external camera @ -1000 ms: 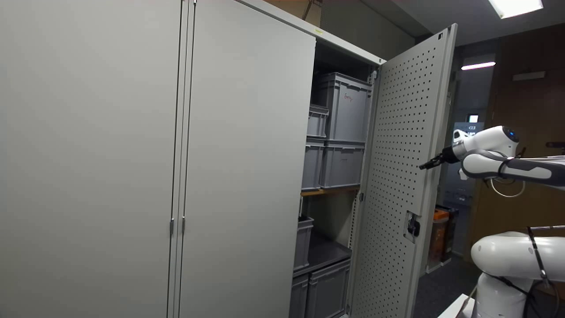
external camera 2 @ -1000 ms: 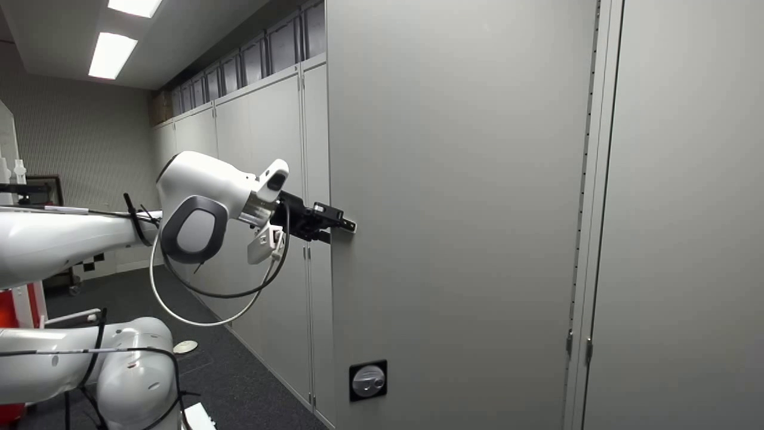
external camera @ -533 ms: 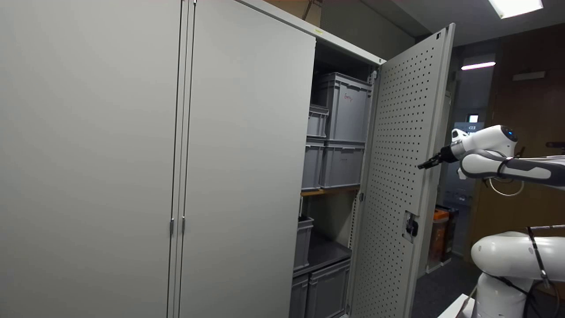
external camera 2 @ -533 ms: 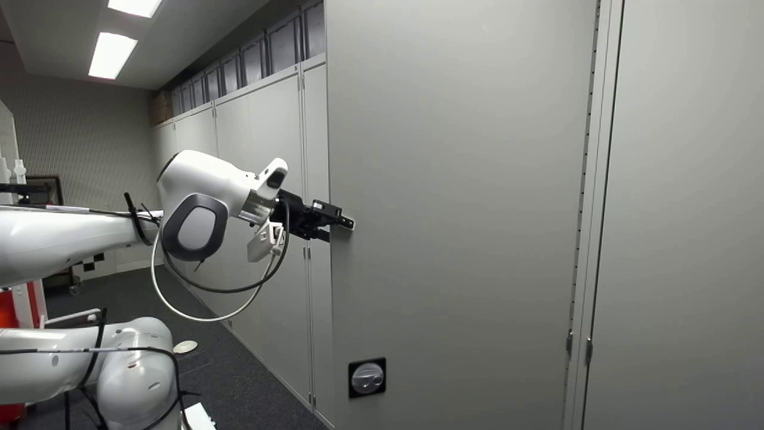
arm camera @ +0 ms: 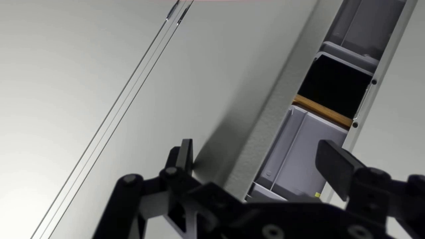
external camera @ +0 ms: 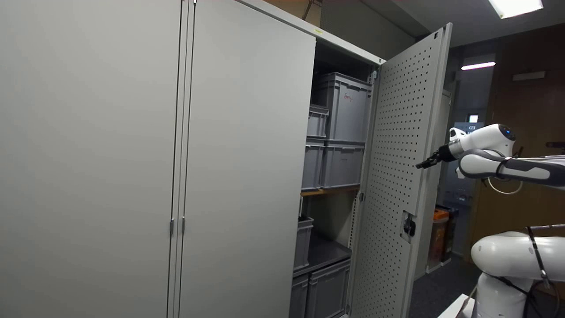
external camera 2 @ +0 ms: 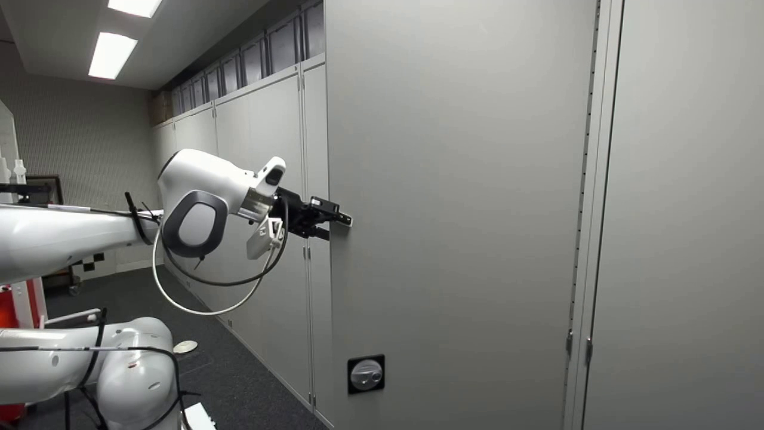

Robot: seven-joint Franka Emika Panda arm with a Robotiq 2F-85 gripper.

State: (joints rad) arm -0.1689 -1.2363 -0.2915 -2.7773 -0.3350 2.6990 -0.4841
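1. The gripper (arm camera: pixel 255 144) is open, its two jaws spread wide on either side of the free vertical edge of a grey cabinet door (external camera 2: pixel 453 209).
2. In an exterior view, one finger (external camera 2: pixel 344 219) lies over the smooth outer face; its mate reaches behind the edge, on the side of the perforated inner face (external camera: pixel 397 145).
3. Whether either finger actually touches the door is hard to tell from these angles.
4. The door stands ajar, swung out from its bay; its round lock handle (external camera 2: pixel 366 374) sits well below the gripper, with a black inner latch (external camera: pixel 409 226) on the reverse.
5. Inside the bay, grey plastic crates (external camera: pixel 348 110), the tallest marked in red handwriting, are stacked on an orange-brown shelf (external camera: pixel 331 191).
6. Beside the bay's opening is a closed cabinet door panel (external camera: pixel 247 154).
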